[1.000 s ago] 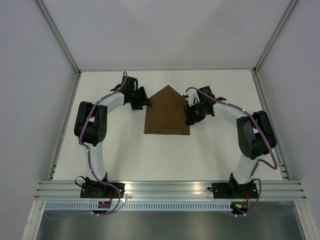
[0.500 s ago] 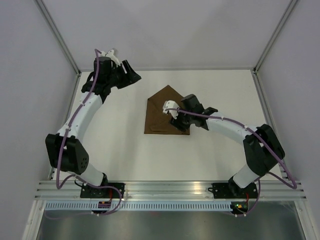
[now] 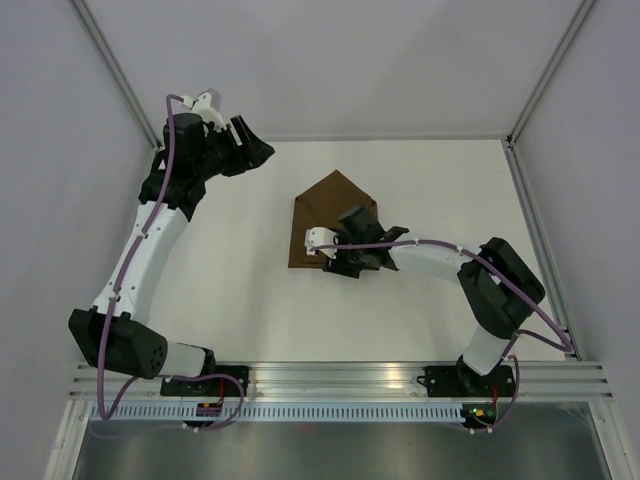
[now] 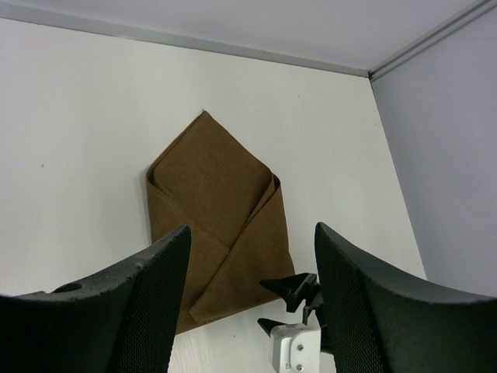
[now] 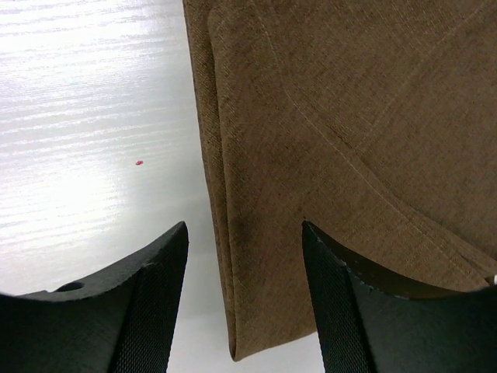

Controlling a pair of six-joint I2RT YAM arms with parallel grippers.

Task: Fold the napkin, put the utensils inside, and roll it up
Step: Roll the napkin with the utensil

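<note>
We see the big white table [image 3: 230,300] first, with grey walls [image 3: 50,150] around it. In the middle lies the napkin [image 3: 335,205], folded like an envelope, its point aimed at the far wall. We think the flaps cross like that to make a pocket for the utensils, but we cannot find any utensils in these views.

The left arm [image 3: 150,250] reaches up high by the far left corner, well away from the cloth. We guess it waits there to keep out of the way. The left gripper [image 4: 252,233] has its fingers wide apart and holds nothing.

The right gripper [image 5: 245,229] hangs low over the napkin's near right part. Its fingers are apart too and grip nothing. The cloth edge under it lies straight and flat.

There is lots of bare table to the left and in front, so rolling has room. A tiny red speck [image 5: 139,162] sits beside the cloth.
</note>
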